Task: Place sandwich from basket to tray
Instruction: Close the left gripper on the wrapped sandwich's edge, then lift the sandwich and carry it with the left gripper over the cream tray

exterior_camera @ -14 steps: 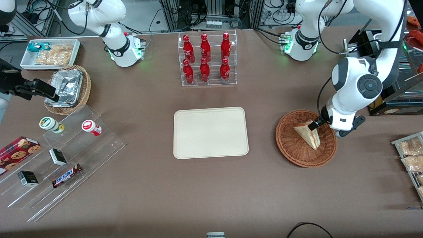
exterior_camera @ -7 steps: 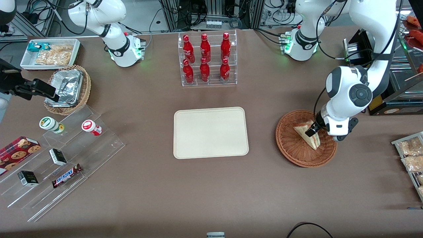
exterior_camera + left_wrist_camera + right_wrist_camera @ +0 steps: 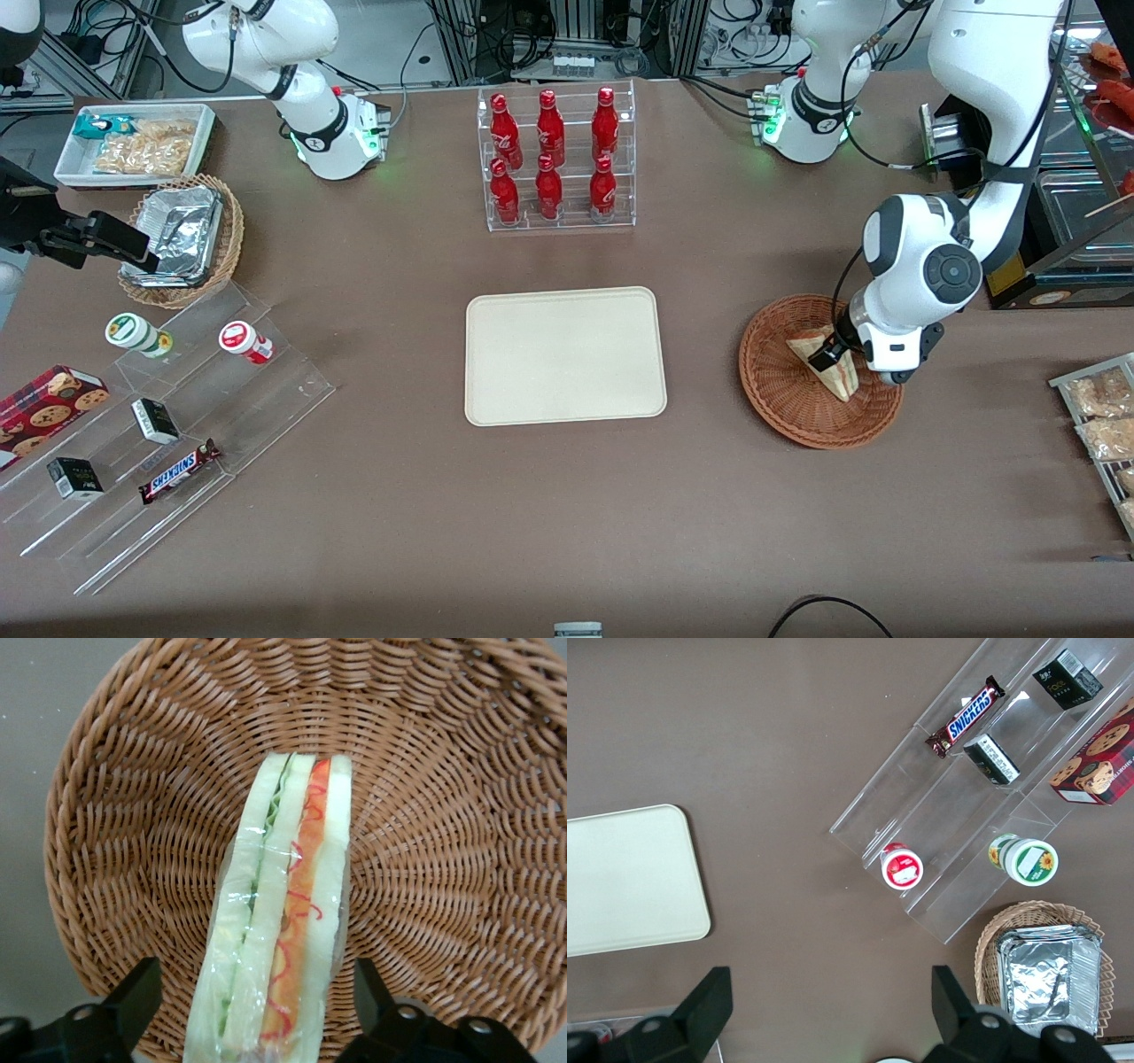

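here the sandwich [image 3: 282,912] lies in the basket [image 3: 461,859] — between the spread fingers [image 3: 133,997] of the end effector [image 3: 257,1010], ungripped.

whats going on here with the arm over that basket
The working arm's gripper is down in the reddish-brown wicker basket, its open fingers straddling the wrapped sandwich, one on each side and apart from it. The sandwich lies in the basket, not yet gripped or lifted. The cream tray, toward the middle of the table, has nothing on it.

Reddish-brown woven basket [image 3: 443,833], cream tray [image 3: 565,355]
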